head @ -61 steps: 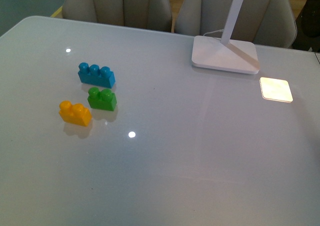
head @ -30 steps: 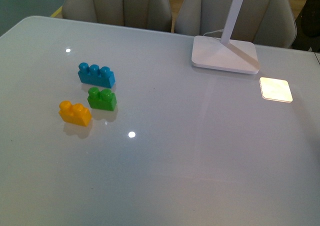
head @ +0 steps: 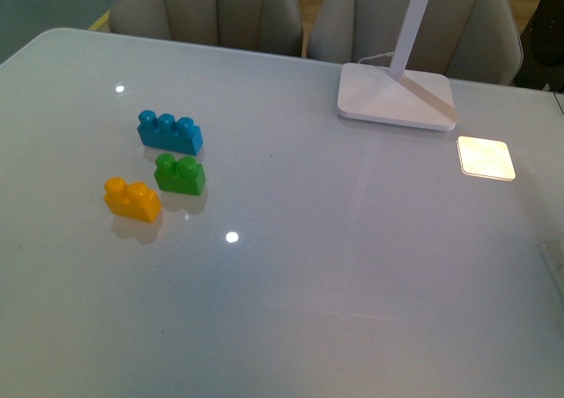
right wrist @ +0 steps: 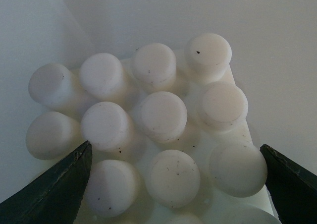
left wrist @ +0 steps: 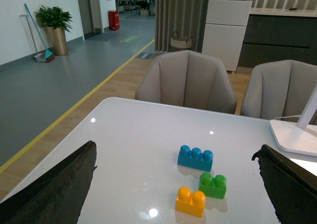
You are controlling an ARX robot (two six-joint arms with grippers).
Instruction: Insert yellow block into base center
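Note:
The yellow block (head: 132, 198) stands on the white table at the left, with a green brick (head: 180, 173) just behind it and a blue brick (head: 170, 132) further back. The left wrist view looks down on the yellow block (left wrist: 190, 201) from some way off. My left gripper (left wrist: 174, 152) hangs open above the table, its dark fingers (left wrist: 54, 189) spread wide with nothing between them. In the right wrist view the white studded base (right wrist: 158, 115) fills the picture. My right gripper (right wrist: 176, 145) is shut on it, one finger at each side edge. Neither arm shows in the front view.
A white lamp foot (head: 397, 94) with its slanted stem stands at the back right, beside a glowing square patch (head: 486, 158) on the table. Grey chairs (left wrist: 187, 80) line the far edge. In the left wrist view the green brick (left wrist: 213, 185) and blue brick (left wrist: 195, 158) sit close to the yellow block.
The bricks have not moved. A faint pale edge now shows at the right border of the front view.

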